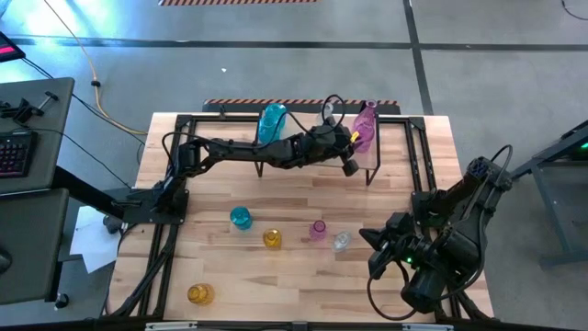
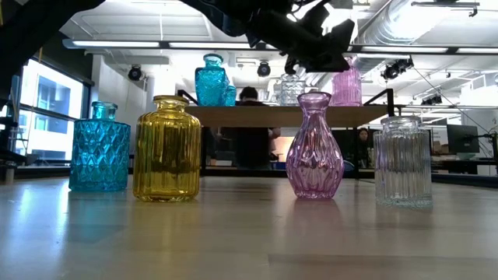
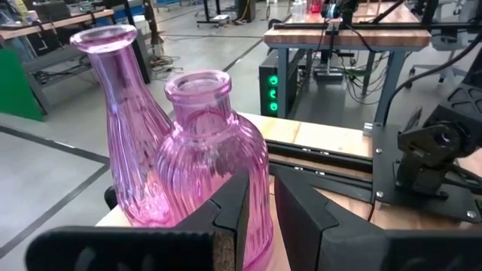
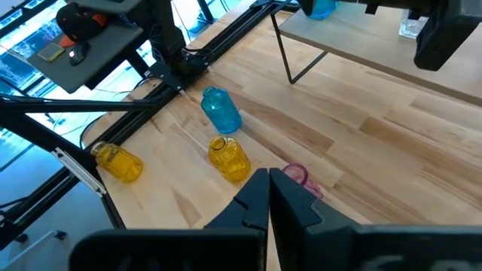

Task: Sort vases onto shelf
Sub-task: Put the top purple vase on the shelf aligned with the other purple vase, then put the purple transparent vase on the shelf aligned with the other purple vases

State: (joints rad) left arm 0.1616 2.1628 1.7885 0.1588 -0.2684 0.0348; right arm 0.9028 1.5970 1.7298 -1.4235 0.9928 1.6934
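Four vases stand upright in a row at the front of the worktop (image 1: 303, 198): a teal one (image 2: 99, 147), a yellow jar (image 2: 166, 148), a pink vase (image 2: 314, 146) and a clear one (image 2: 403, 161), each with its long axis vertical and mouth up. Off to the side the right gripper (image 4: 269, 197) waits, pinched shut on nothing. Farther back, on the shelf (image 2: 288, 115), the left gripper (image 3: 260, 218) hangs with a narrow gap just beside a ribbed pink bottle (image 3: 215, 162) that stands against a taller pink vase (image 3: 124, 120). I judge a careless pull-away could clip the bottle, knocking both off the shelf edge.
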